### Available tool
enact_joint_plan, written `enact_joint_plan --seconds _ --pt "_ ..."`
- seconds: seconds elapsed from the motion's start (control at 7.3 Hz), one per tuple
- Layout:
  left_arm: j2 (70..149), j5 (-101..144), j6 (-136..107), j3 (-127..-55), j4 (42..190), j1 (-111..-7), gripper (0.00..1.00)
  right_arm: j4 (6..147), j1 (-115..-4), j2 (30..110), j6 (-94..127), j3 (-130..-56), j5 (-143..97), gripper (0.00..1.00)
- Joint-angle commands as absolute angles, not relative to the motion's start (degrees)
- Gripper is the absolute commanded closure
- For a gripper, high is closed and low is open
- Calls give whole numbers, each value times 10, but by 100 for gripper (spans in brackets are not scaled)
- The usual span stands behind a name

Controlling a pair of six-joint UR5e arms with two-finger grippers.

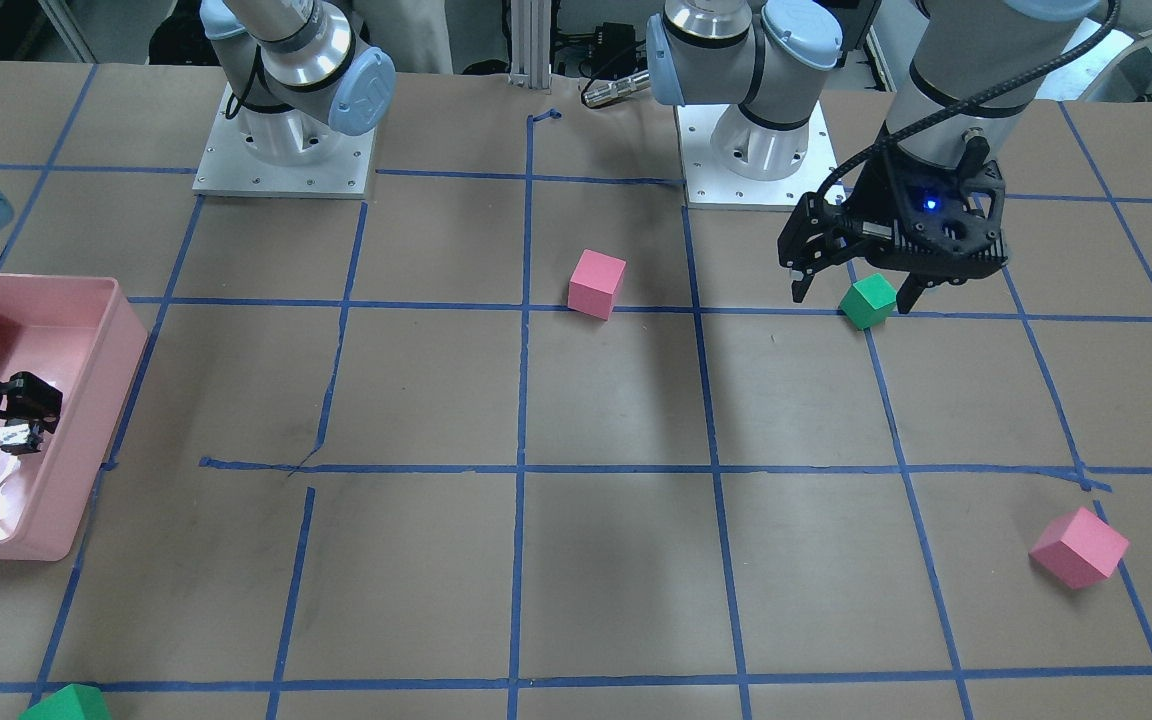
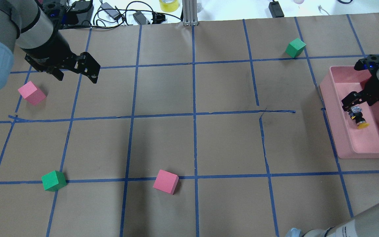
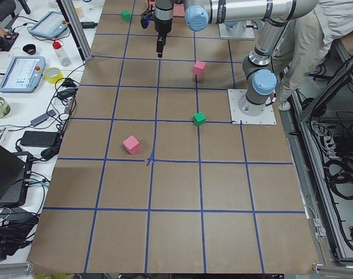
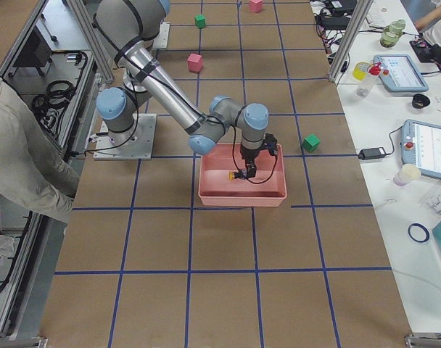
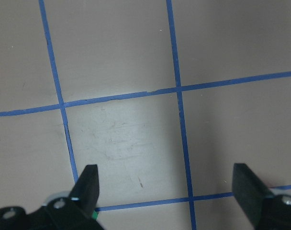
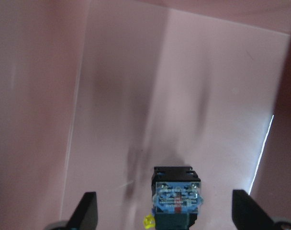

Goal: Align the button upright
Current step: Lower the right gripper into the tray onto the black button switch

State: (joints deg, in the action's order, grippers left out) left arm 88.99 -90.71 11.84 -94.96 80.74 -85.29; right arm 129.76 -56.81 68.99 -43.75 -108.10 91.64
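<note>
The button (image 2: 358, 118) sits in the pink bin (image 2: 336, 131), tilted, with its yellow cap (image 2: 362, 124) toward the robot's side. In the right wrist view its whitish contact block (image 6: 177, 199) faces the camera. My right gripper (image 2: 353, 109) is low in the bin and open. The button is between its wide-apart fingers (image 6: 86, 208) and touches neither. From the front the block (image 1: 16, 437) shows at the gripper (image 1: 26, 425). My left gripper (image 2: 77, 79) is open and empty above the table, far from the bin.
Pink cubes (image 2: 31, 92) (image 2: 165, 181) and green cubes (image 2: 54, 180) (image 2: 295, 47) lie scattered on the taped brown table. From the front, the left gripper (image 1: 851, 298) lines up with one green cube (image 1: 868, 300). Cables and tape lie along the far edge.
</note>
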Motion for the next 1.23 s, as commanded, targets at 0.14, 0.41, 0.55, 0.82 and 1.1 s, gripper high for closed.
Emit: enact_joint_plan --seconds 0.14,0.41,0.55,0.82,1.1 --pt "890 -906 121 -950 805 -853 0 1297 -565 679 -454 -1082 912 0" --pt "896 -906 121 -953 808 -849 0 1297 -563 678 -454 -1089 912 0" --pt "897 -904 120 -961 800 -848 0 1297 -563 678 -454 -1093 913 2" --pt "898 -904 121 -964 791 -848 0 1313 -563 675 -454 -1092 913 28" --pt "898 -906 122 -963 783 -849 0 1331 -563 663 -454 -1092 920 56"
